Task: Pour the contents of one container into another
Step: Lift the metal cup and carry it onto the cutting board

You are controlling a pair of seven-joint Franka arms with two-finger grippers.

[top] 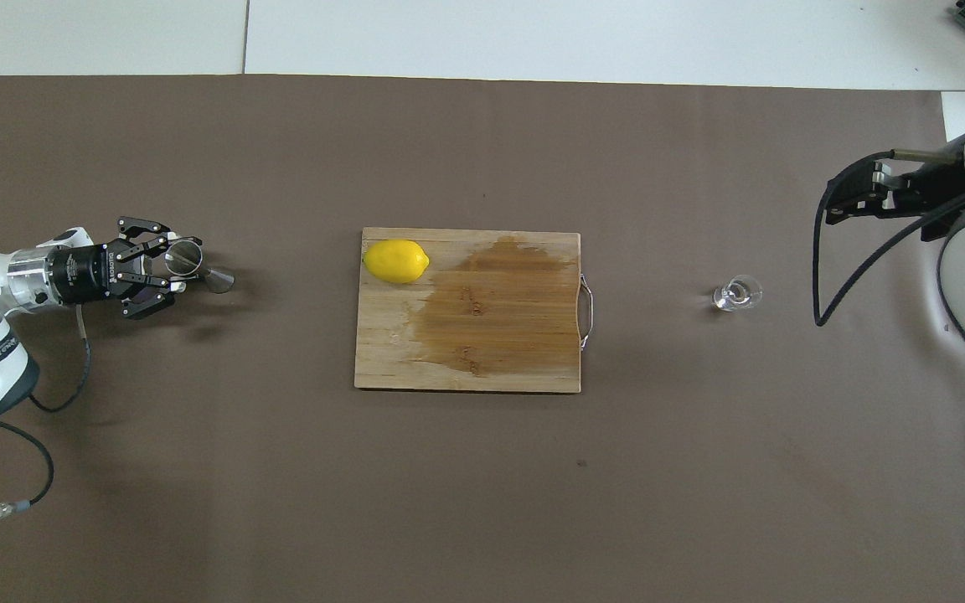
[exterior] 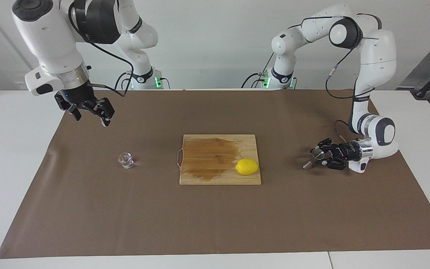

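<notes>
Brown mat [exterior: 215, 224] covers most of the table and carries everything in play.

Board [exterior: 220, 175] lies at the mat's centre, between the two task vessels. A dark wet-looking stain spreads over much of it. It keeps the vessels well apart, one at each arm's end, which suits a two-arm job: each arm has its own vessel within reach.

Right arm hangs raised at its end of the table. Right gripper [exterior: 90, 112] is up in the air with its fingers spread wide and nothing between them. It stands over bare mat near the glass, not touching it. Judged to be waiting or poised for a descent.

Left arm is folded low, wrist level with the table, so the hand comes at its target sideways. Left gripper [exterior: 321, 156] is closed on the jigger at the upper cone. A side-on grip leaves the mouth clear for receiving liquid, which is probably the reason for the approach.

Lemon [exterior: 247, 166] sits on the board at the corner toward the left arm's end, clear of the stain. No part in the pour.

Glass [exterior: 126, 160] stands upright on the mat toward the right arm's end, level with the board and well apart from it. Contents cannot be made out.

Jigger [exterior: 313, 157] is toward the left arm's end, held roughly upright with its free cone pointing down. Whether that cone touches the mat cannot be told.

Pour not begun: source ungripped.
</notes>
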